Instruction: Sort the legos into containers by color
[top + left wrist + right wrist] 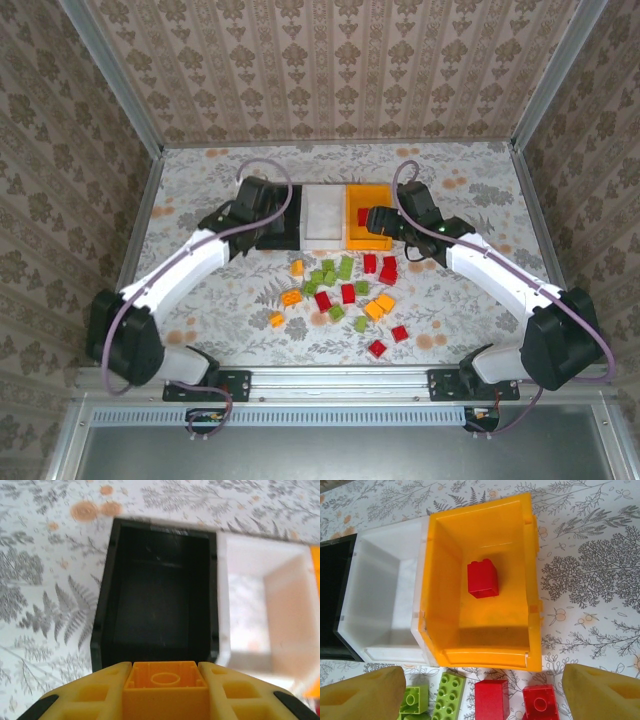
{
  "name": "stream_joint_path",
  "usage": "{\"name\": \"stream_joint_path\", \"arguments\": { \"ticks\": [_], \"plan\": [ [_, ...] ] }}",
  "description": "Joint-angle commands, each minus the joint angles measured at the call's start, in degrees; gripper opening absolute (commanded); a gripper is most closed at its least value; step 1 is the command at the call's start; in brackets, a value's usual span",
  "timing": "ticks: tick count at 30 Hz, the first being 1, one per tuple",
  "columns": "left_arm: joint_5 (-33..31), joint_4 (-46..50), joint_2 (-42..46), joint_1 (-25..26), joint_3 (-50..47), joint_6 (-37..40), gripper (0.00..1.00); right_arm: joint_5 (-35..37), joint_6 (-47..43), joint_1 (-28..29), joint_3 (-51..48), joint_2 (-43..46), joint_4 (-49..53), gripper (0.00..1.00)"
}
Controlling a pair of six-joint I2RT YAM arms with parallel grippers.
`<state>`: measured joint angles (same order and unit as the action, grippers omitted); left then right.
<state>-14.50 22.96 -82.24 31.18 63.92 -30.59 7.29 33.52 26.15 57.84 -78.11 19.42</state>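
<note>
One orange lego [165, 699] clenched in left end effector [165, 671] above black bin [103, 605]; right end effector [482, 680] released.

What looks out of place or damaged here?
Nothing stands out. The black bin, white bin and orange bin sit side by side, no visible damage. One red brick lies in the orange bin; the loose bricks lie unsorted before them. The left gripper grips an orange brick.

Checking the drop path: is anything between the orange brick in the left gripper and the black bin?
Nothing visible. The left gripper holds the small orange plastic brick by the near rim of the open black plastic bin.
</note>
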Motion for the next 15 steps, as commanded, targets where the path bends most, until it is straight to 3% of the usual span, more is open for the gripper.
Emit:
{"name": "stream_joint_path", "arguments": {
  "ticks": [1, 5, 9, 15],
  "plan": [
    [-2.3, 0.4, -7.8, -2.1, 5.3, 3.5, 0.27, 0.5, 1.3, -0.5, -1.2, 2.2, -0.8, 0.83],
    [-2.1, 1.2, -15.8, -3.3, 12.6, 3.9, 0.29, 0.4, 1.5, -0.8, -1.9, 2.9, -0.5, 0.83],
    [-2.6, 3.0, -21.4, -3.4, 17.8, 4.3, 0.38, 0.1, 1.6, -0.8, -2.6, 3.8, -0.4, 0.83],
    [-1.5, 3.6, -20.6, -2.7, 19.6, 3.6, 0.68, 0.0, 1.3, -1.1, -3.1, 5.0, 0.8, 0.85]
  ]
}}
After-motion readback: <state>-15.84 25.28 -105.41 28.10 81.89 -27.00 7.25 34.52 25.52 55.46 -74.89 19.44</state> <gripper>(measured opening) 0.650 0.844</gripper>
